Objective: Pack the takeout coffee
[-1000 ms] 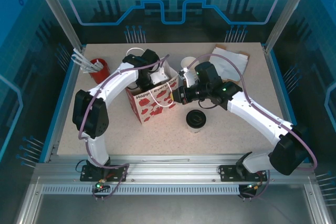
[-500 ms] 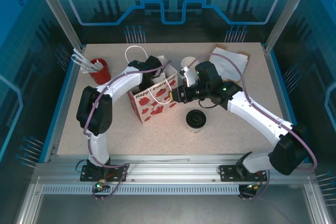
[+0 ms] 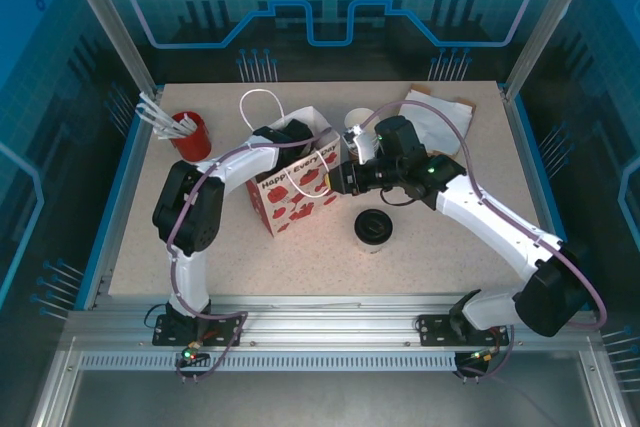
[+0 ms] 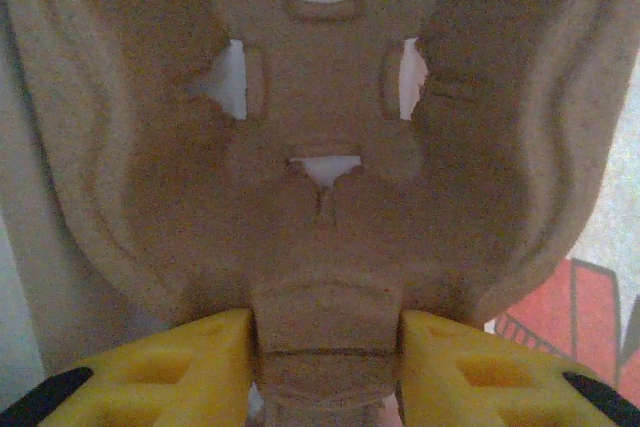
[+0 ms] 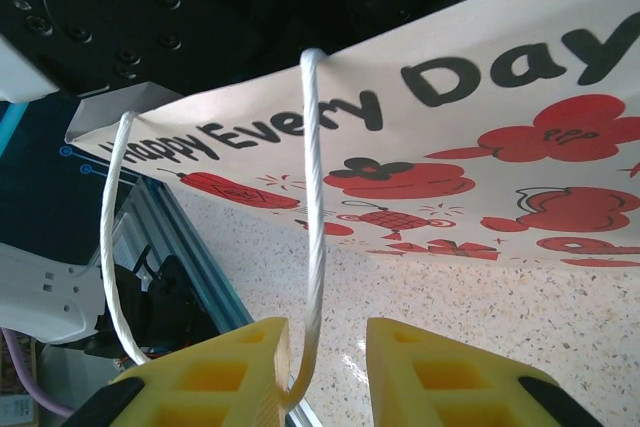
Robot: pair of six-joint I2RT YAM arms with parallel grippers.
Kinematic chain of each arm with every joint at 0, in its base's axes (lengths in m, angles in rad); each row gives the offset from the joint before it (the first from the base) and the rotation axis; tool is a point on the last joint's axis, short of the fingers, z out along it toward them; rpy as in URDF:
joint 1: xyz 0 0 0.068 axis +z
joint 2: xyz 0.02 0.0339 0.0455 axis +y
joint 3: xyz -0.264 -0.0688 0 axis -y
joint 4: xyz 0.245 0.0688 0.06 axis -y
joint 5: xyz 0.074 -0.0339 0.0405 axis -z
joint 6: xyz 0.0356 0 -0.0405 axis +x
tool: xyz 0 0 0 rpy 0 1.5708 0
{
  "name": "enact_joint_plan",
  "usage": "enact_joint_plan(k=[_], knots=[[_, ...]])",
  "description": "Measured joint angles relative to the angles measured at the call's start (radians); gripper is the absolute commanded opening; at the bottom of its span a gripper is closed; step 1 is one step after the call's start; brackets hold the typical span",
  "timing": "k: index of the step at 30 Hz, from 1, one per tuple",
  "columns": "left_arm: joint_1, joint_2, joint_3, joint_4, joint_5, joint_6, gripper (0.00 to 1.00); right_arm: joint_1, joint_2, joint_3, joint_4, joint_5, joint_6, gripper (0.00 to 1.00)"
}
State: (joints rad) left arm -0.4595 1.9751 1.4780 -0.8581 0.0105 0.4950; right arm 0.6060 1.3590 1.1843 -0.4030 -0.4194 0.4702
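Takeout coffee point(image 3: 372, 228) stands, in the top view, just on the near side of the right gripper point(image 3: 340, 179), outside its jaws and beside the printed paper bag point(image 3: 295, 192). It is upright, black lid up, long axis vertical, on a speckled beige tabletop point(image 3: 300, 262) inside a blue-lit enclosure. Left wrist view: the left gripper point(image 4: 325, 347) has its yellow fingers close against both sides of a brown pulp cup carrier point(image 4: 320, 147); whether they pinch it cannot be told. Right wrist view: the right gripper's jaws stand apart, the bag's white cord handle point(image 5: 313, 197) passing between them, against one finger
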Motion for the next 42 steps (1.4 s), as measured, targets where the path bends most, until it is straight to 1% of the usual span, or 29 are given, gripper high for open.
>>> enact_joint_plan(k=[10, 12, 19, 31, 35, 42], knots=[[0.0, -0.015, -0.002, 0.011, -0.007, -0.022, 0.59, -0.016, -0.035, 0.0, -0.016, 0.013, -0.011, 0.31], [0.0, -0.023, -0.002, 0.01, -0.007, -0.023, 0.64, -0.018, -0.043, 0.0, -0.018, 0.018, -0.016, 0.31], [0.005, -0.072, -0.002, 0.01, -0.006, -0.026, 0.69, -0.02, -0.055, 0.0, -0.026, 0.019, -0.023, 0.31], [0.028, -0.156, 0.007, 0.001, 0.024, -0.027, 0.73, -0.024, -0.056, 0.0, -0.031, 0.022, -0.026, 0.31], [0.039, -0.196, 0.034, -0.003, 0.048, -0.028, 0.73, -0.025, -0.059, 0.0, -0.035, 0.023, -0.026, 0.32], [0.047, -0.259, 0.1, -0.01, 0.085, -0.043, 0.74, -0.025, -0.098, 0.0, -0.054, 0.026, -0.037, 0.36]])
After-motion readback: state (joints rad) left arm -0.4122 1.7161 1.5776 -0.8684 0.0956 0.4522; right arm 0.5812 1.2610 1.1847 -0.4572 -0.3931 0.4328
